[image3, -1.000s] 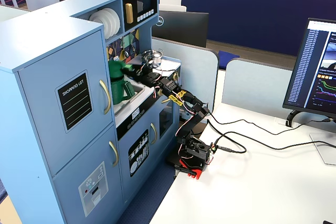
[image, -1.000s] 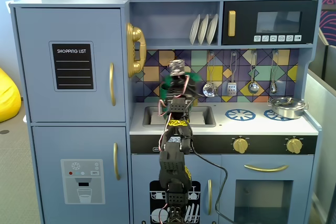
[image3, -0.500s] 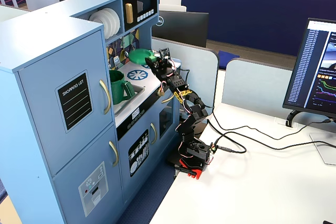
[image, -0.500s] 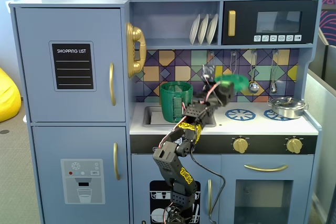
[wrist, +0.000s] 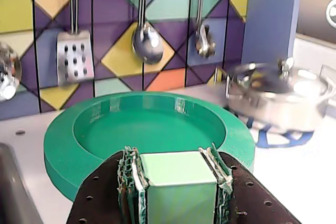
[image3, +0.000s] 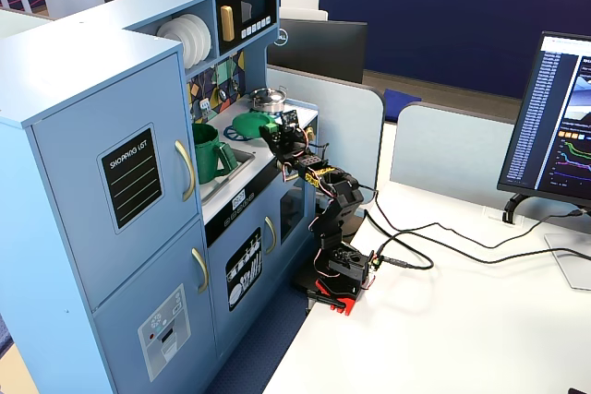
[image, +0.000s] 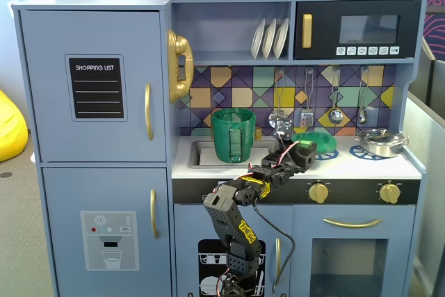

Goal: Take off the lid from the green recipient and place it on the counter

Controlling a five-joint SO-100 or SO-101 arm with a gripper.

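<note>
Hand [wrist: 176, 174] clamped on pale-green knob of flat round dark-green plastic lid [wrist: 147, 127]; lid directly ahead of fingertips, low over white tabletop [image: 348, 166], right of tall dark-green ribbed container [image: 233, 135] standing uncovered; silver pot [wrist: 278, 95] just beyond lid.

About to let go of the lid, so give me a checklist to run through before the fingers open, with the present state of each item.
1. Lid off the green container: ok, the container stands open in the sink.
2. Lid over the counter, not the sink: ok, it sits over the blue burner print.
3. Lid resting flat on the counter: cannot tell; it looks low and level, but contact is not clear.
4. Gripper holding the lid: ok, the fingers are closed on its pale green knob.
5. Clear of the silver pot: ok, the pot stands apart to the right in the wrist view.
6. Hanging utensils clear of the lid: ok, they hang behind it.
</note>
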